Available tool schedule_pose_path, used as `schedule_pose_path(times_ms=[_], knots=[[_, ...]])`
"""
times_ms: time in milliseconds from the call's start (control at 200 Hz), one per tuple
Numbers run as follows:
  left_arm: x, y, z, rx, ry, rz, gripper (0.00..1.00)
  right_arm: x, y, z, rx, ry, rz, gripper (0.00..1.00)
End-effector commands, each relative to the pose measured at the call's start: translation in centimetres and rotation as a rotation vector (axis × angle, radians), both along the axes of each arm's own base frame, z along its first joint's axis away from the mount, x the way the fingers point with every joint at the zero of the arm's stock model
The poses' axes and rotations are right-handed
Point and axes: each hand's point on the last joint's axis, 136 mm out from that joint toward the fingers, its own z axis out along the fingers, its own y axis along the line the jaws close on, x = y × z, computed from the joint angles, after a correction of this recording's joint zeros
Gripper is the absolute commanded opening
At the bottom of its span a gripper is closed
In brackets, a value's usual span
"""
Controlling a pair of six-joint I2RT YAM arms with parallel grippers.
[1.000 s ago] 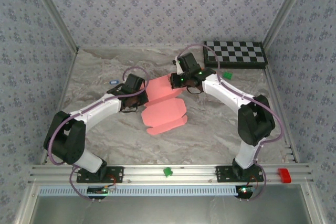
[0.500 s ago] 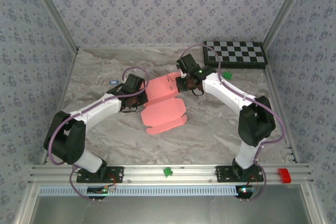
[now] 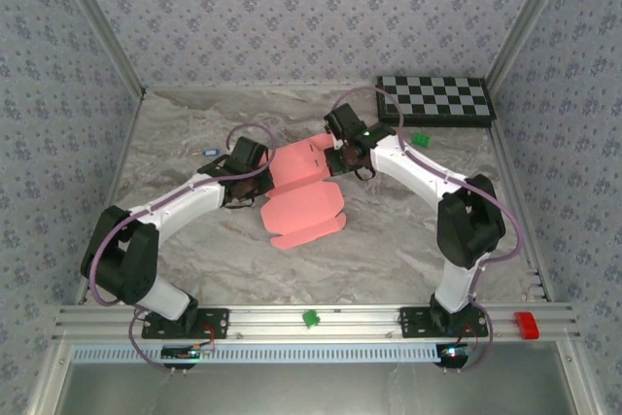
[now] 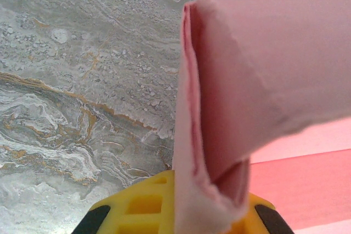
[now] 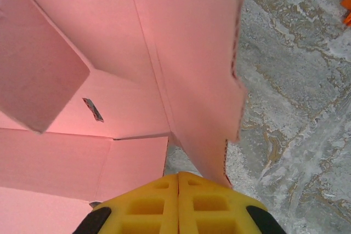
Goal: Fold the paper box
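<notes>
The paper box [image 3: 303, 203], thin matte salmon card, runs lengthwise from frame centre toward the upper right. The left gripper [image 3: 260, 180] pinches its folded edge. The right gripper [image 5: 178, 178] is closed beside a raised flap.

Paper box [image 3: 306, 209], checkerboard [image 3: 435, 99] on marble table [image 3: 369, 240]

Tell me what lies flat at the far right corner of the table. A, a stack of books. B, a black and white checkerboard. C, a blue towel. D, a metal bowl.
B: a black and white checkerboard lies flat in the far right corner of the table, just beyond a small green block.
</notes>
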Motion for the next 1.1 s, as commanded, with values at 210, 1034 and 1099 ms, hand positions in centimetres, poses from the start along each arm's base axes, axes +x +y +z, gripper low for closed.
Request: schedule_pose_path(times_ms=[210,1034,1099], knots=[[0.6,-0.5,0.7,-0.004,-0.017,-0.006,0.00,-1.1,0.1,-1.9,-0.018,0.068,0.006,0.07],[0.7,-1.2,0.6,-0.040,-0.021,-0.017,0.00,-0.7,4.5,-1.0,0.293,0.109,0.082,0.07],[0.8,-1.3,0.7,-0.041,-0.022,-0.018,0.00,-0.8,5.0,-0.9,0.315,0.115,0.095,0.07]])
